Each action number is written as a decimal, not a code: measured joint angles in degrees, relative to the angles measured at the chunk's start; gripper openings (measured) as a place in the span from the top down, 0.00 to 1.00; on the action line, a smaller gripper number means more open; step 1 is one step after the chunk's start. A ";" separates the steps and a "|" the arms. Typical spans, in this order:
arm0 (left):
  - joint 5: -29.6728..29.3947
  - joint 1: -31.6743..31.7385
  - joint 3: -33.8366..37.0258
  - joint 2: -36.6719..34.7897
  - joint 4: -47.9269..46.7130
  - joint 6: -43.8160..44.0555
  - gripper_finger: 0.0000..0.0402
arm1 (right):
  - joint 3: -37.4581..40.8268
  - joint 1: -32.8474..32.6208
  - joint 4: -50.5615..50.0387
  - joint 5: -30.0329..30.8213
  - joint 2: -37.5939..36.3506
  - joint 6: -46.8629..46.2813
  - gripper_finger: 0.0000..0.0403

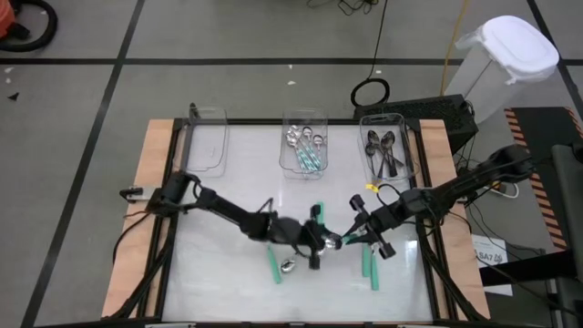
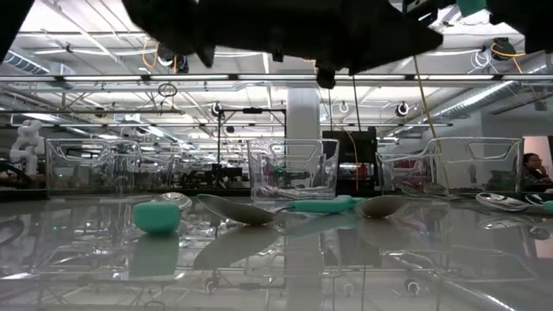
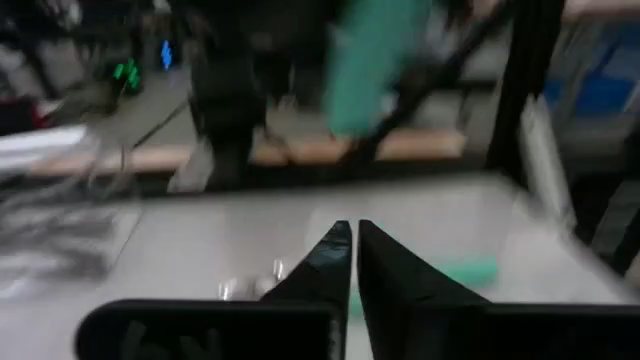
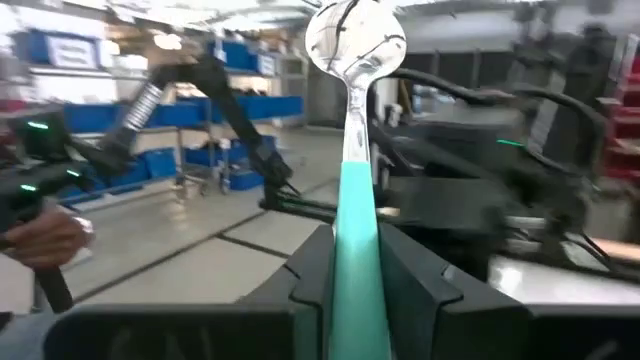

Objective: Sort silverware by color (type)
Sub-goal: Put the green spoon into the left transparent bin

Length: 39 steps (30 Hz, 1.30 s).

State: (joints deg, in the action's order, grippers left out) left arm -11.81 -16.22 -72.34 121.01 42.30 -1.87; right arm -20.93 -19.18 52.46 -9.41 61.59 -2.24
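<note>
Glossy white desk (image 1: 228, 273), pale wood edge. Clear plastic bins (image 1: 303, 144) along the far side: middle holds spoons with silver bowls, teal handles; right bin (image 1: 386, 150) holds dark blackish spoons (image 1: 383, 151). Teal-handled spoons (image 1: 371, 266) loose on desk. Black fingers (image 4: 400, 285) clamp teal-handled spoon (image 4: 354, 180), shiny silver bowl. Grey floor, black lines. White lidded waste bin (image 1: 510, 55).
</note>
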 joint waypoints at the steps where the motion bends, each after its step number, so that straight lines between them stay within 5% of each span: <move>1: 1.63 0.63 1.30 0.00 3.95 0.55 0.93 | 0.00 0.00 1.13 -0.82 0.88 -0.17 0.87; 6: 4.80 1.20 2.53 0.00 12.61 -1.27 0.83 | 0.00 0.00 6.86 -1.57 4.59 -0.98 0.87; 22: 6.35 1.33 1.58 -0.04 11.79 0.90 0.38 | -0.02 1.39 16.77 -4.35 10.76 -2.48 0.87; 33: 9.44 1.50 -2.94 0.02 7.09 -3.74 0.37 | -0.07 2.65 17.83 -7.18 12.38 -2.92 0.87; 39: 9.35 2.13 -3.01 0.02 5.95 -4.02 0.49 | -0.07 2.63 17.76 -7.41 12.10 -3.10 0.87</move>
State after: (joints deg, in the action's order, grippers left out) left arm -2.46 -14.09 -75.35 121.03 48.25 -5.89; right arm -20.99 -16.56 70.22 -16.82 73.69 -5.34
